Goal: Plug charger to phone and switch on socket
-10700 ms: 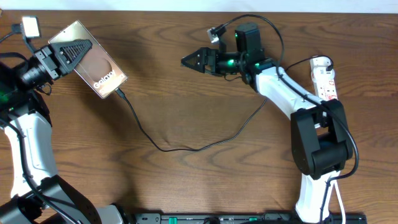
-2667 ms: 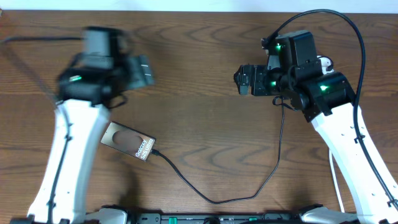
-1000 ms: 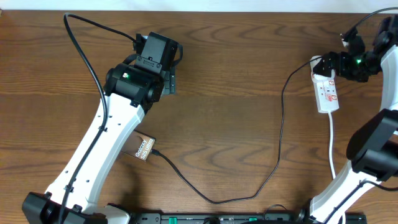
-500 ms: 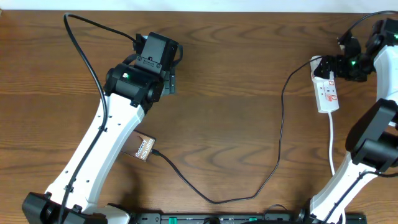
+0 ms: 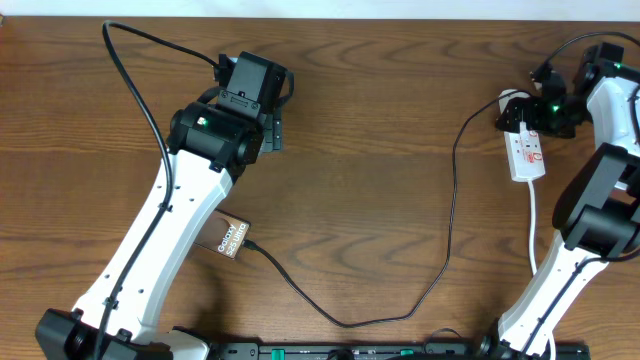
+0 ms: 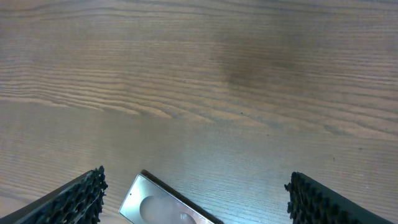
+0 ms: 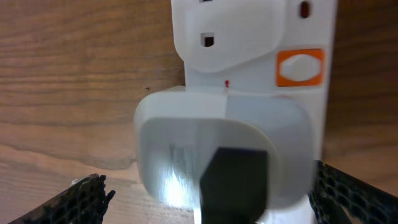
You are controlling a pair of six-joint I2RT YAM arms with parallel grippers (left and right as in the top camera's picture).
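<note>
The phone (image 5: 232,238) lies flat near the table's front left, half hidden under my left arm. Its top corner (image 6: 163,207) shows in the left wrist view. The charger (image 5: 452,210), a thin black cable, meets the phone's right edge, loops along the front and climbs to the socket (image 5: 527,150). My left gripper (image 5: 272,128) hangs open above the bare wood beyond the phone, its fingers (image 6: 78,198) wide apart. My right gripper (image 5: 516,112) is open over the socket's far end, straddling the white adapter (image 7: 186,155) plugged in there. An orange switch (image 7: 300,66) sits just in front of it.
The socket's white cord (image 5: 533,225) runs toward the front edge beside my right arm's base. A black robot cable (image 5: 140,75) arcs over the table's back left. Bare wood lies between the two arms.
My right wrist has swung left and brought its gripper over the socket's far end. The left arm, phone and charger have not moved.
</note>
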